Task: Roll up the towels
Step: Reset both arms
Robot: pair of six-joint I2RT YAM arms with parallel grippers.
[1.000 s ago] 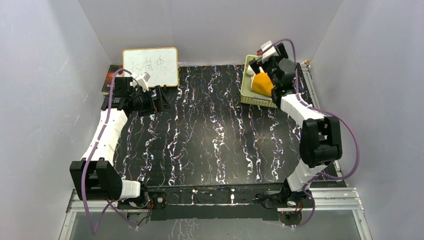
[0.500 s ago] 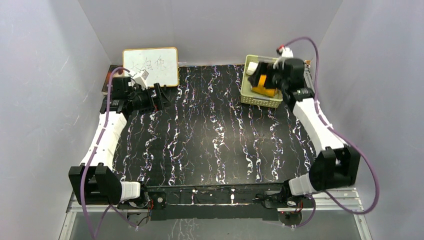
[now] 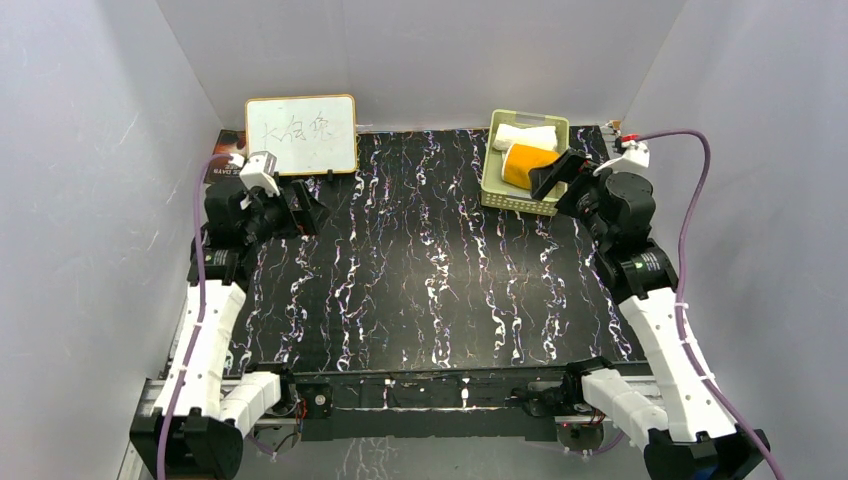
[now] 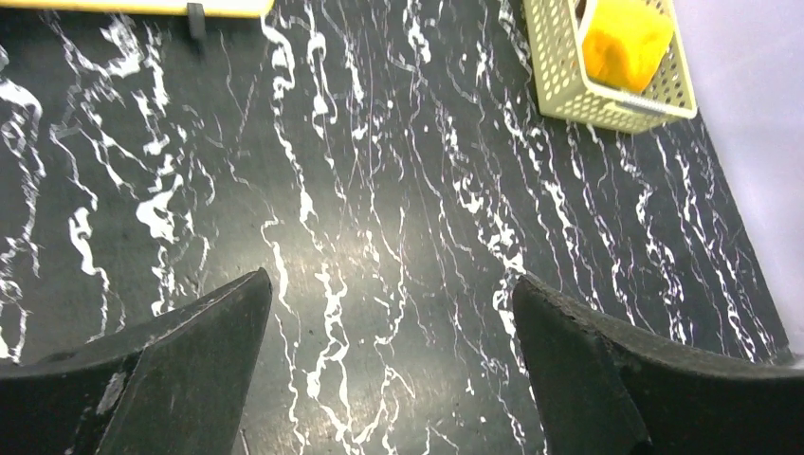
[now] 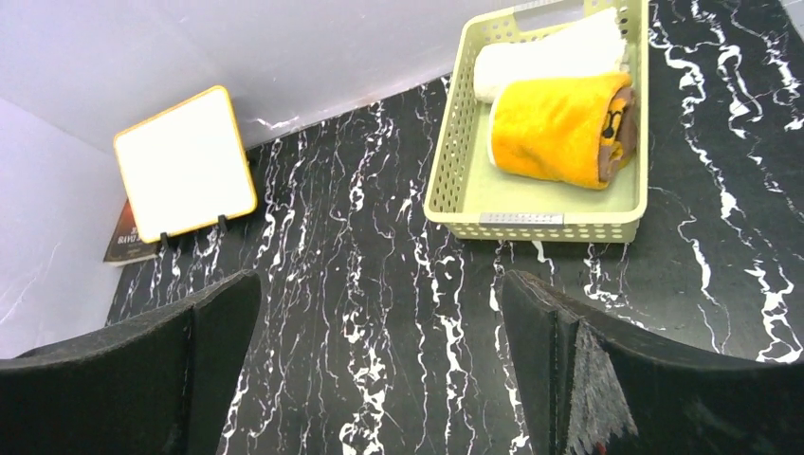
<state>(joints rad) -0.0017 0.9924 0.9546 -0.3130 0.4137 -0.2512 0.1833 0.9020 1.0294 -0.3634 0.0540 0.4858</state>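
Top external: black marbled desk [image 3: 430, 290], pale green basket [image 3: 515, 206] at its far right corner. Inside lie both towels, rolled and touching: orange-yellow towel [image 3: 520, 165] in front, cream-white towel [image 3: 528, 136] behind. Left gripper [image 4: 389, 322] spread, empty, near far left corner; right gripper [image 5: 379, 318] spread, empty, just beside basket

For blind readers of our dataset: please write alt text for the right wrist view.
A pale green basket on a black marbled table holds a rolled orange towel and a rolled white towel. The open right gripper frames the bottom edge; a white board stands at upper left.
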